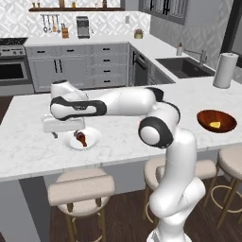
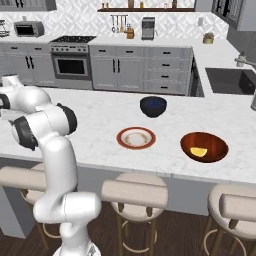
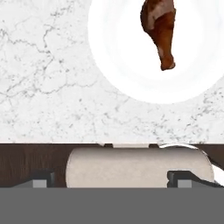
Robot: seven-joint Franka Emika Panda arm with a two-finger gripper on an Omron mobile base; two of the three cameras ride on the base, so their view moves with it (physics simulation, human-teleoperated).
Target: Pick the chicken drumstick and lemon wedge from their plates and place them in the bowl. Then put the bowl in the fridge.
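Marble counter — drumstick on plate

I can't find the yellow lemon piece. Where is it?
The lemon wedge lies inside the reddish-brown bowl on the marble counter, right of the red-rimmed plate in the right base view.

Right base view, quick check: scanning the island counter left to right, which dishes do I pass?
Terracotta-rimmed plate → dark navy bowl → reddish-brown bowl, with the lemon wedge already lying inside it.
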